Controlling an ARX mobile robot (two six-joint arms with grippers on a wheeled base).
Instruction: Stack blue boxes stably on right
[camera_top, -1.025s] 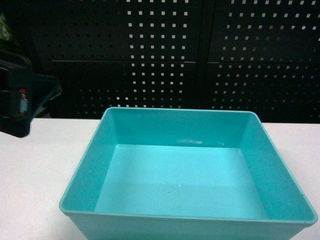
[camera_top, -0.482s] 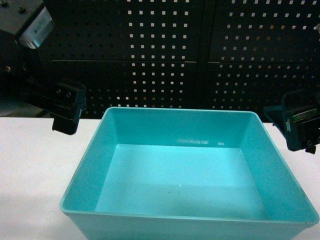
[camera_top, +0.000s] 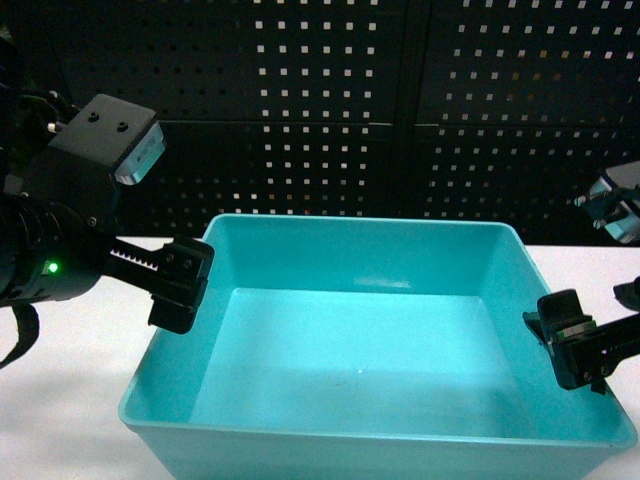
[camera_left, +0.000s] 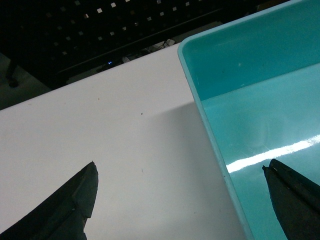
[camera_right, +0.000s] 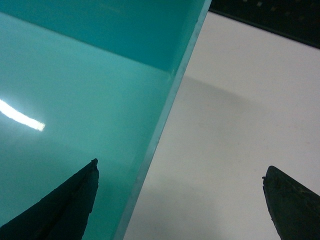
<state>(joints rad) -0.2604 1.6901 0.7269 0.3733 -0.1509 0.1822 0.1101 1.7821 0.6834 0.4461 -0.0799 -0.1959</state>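
Turquoise tub (camera_top: 370, 350) sat dead centre on the white table (camera_top: 60, 370), open side up, nothing in it, black pegboard wall (camera_top: 400, 110) right behind; left gripper (camera_top: 180, 285) hung at the tub's left wall, jaws spread wide, and the wrist view had one finger (camera_left: 65, 210) over bare table and the other (camera_left: 295, 200) over the tub floor, so it was straddling that rim (camera_left: 210, 135); right gripper (camera_top: 570, 345) was doing the mirror thing at the right wall, also spread, one finger (camera_right: 55, 205) above the tub's inside, the other (camera_right: 295, 205) above the table; neither was pinching anything.
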